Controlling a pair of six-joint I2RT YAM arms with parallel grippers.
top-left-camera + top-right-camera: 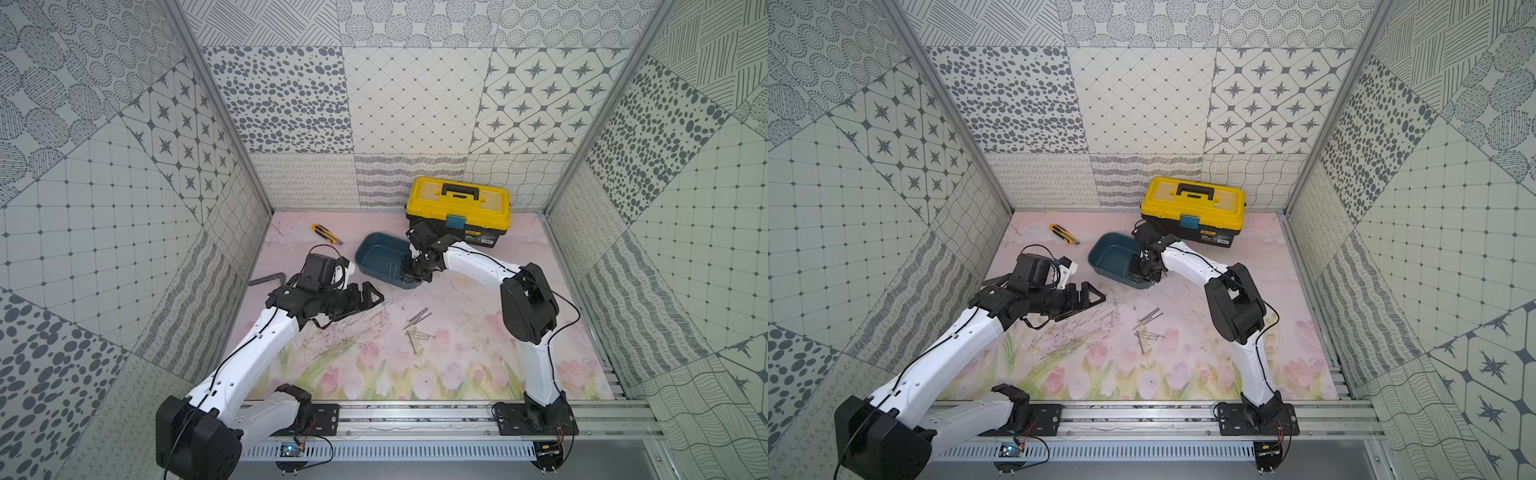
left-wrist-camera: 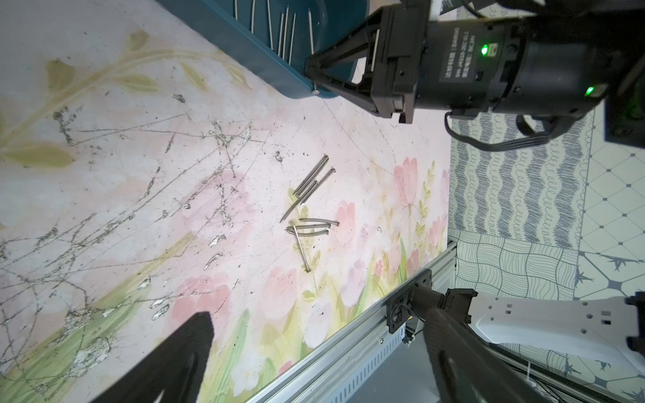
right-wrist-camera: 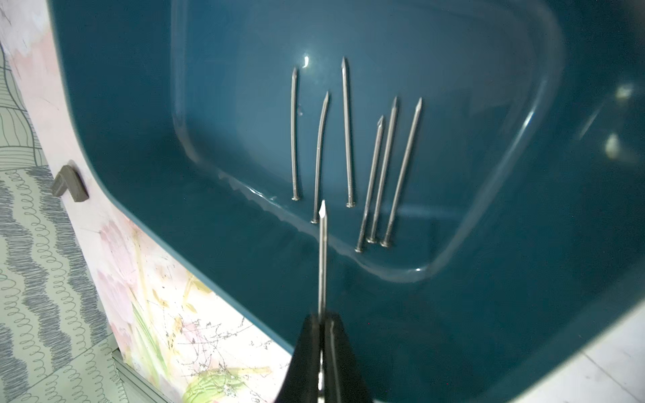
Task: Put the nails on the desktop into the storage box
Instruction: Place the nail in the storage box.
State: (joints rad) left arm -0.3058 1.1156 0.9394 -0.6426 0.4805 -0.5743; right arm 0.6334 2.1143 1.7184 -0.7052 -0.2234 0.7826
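We saw the right hand (image 3: 323,322) clamped on one thin grey metal nail (image 3: 323,258), which stuck out past the fingertips with its point over the inner wall of the teal-blue plastic storage box (image 3: 139,104). Six more grey nails in the box (image 3: 349,150) lay side by side on its floor, all pointing roughly the same way. In both top views that hand reached into the corner of the box nearest its own arm.

The left hand (image 1: 368,302) hung well above the pale pink tulip-printed surface (image 1: 457,291), its fingers wide apart and nothing between them. It was near the box but not touching it.

The loose nails on the surface (image 2: 310,209) lay in two small clusters between the two arms, nearer us than the box. One bunch lay almost parallel and the other crossed over itself. We could not count them for certain. Dark scratch marks scuffed the print around them.

A yellow-and-black toolbox with a black handle (image 1: 457,203) stood against the back wall, just behind the storage box. A yellow-and-black utility knife (image 1: 326,233) lay to the left of the box, and a dark L-shaped metal bar (image 1: 268,279) lay by the left wall.
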